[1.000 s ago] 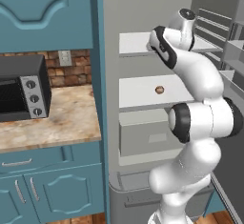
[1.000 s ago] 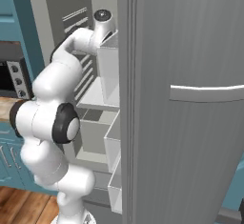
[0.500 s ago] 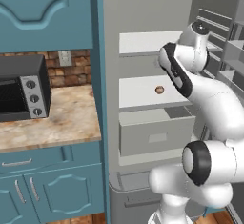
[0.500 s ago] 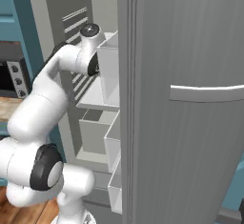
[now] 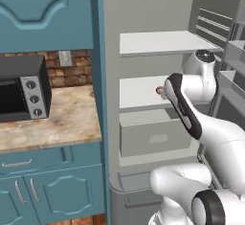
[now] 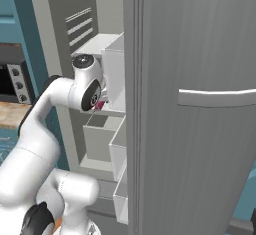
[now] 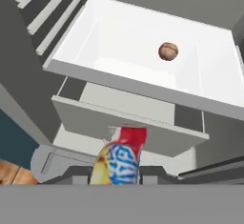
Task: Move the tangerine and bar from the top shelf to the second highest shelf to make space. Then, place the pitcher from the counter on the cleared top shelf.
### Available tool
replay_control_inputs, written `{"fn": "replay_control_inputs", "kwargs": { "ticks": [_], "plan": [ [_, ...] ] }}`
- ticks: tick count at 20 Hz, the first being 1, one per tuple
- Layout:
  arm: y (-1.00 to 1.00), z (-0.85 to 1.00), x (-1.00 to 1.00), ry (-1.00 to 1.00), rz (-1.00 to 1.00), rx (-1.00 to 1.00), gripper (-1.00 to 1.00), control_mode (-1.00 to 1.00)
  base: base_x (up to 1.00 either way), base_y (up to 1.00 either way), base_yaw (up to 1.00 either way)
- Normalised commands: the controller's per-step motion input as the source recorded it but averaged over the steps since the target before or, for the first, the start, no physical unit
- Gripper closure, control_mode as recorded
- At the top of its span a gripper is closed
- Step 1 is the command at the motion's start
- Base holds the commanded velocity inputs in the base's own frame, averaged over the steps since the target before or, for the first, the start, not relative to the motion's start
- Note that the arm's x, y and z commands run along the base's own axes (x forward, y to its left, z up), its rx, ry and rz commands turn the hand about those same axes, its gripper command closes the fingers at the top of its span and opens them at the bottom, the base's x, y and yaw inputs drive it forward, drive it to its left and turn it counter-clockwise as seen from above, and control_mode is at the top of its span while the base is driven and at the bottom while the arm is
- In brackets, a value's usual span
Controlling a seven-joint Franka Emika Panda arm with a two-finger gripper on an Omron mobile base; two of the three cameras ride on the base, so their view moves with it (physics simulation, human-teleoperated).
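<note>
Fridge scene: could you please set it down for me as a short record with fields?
tool: shut on the bar
bar: red, yellow and blue wrapper, in front of the drawer
tangerine: on the second highest shelf, apart from the tool
top shelf: white board, one level above the tangerine

place: kitchen | signs: open grey fridge point(image 5: 158, 8) with white shelves, microwave point(image 5: 21, 89) on marbled tabletop point(image 5: 57, 123), teal cabinets point(image 5: 48, 13)
</note>
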Motion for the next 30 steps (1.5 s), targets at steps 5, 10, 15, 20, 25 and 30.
{"fn": "replay_control_inputs", "kwargs": {
  "ticks": [5,10,15,20,25,30],
  "plan": [
    [0.00,-0.34,0.26,0.02,0.10,0.00,1.00,-1.00,0.00,0.00,0.00],
    [0.00,-0.08,0.64,0.00,0.07,0.00,1.00,-1.00,0.00,0.00,0.00],
    [0.00,-0.01,0.57,0.03,0.03,0.00,1.00,-1.00,0.00,0.00,0.00],
    [0.00,-0.18,0.32,0.00,0.03,0.00,1.00,-1.00,0.00,0.00,0.00],
    [0.00,-0.39,0.19,0.00,0.02,0.00,1.00,-1.00,0.00,0.00,0.00],
    [-0.06,-0.20,0.31,0.00,0.02,0.00,1.00,-1.00,0.00,0.00,0.00]
  ]
}}
